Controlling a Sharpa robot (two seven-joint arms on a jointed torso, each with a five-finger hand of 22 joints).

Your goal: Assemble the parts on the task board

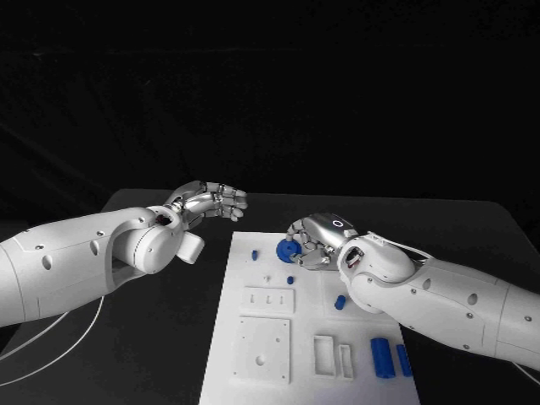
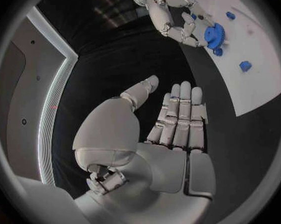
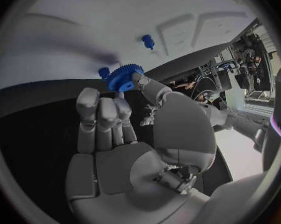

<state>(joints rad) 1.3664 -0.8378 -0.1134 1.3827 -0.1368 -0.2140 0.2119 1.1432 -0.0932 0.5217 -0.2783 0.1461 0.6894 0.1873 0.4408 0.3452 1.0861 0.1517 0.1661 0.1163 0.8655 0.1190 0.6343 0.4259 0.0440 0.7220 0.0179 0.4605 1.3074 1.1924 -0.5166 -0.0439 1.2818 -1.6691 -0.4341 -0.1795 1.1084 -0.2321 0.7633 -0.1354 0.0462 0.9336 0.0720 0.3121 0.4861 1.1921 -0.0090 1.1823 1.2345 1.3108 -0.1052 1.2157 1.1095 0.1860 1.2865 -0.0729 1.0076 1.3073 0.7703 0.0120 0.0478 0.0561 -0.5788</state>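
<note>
Looks early days: the right robot hand (image 1: 315, 241) pinches a blue gear (image 1: 288, 250) over the far end of the task board (image 1: 258, 388), probably not seated yet, several blue parts lie loose, and the left robot hand (image 1: 209, 202) hovers empty, fingers spread.

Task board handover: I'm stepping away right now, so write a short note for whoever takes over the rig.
Right robot hand: pinching the blue gear at the far end of the task board.
Left robot hand: open, holding nothing, over the black table left of the board.
Other blue parts: small pieces mid-board, two longer cylinders at the near right.
Done: gear picked up.
Left: seat the gear, then assemble the remaining parts.
</note>
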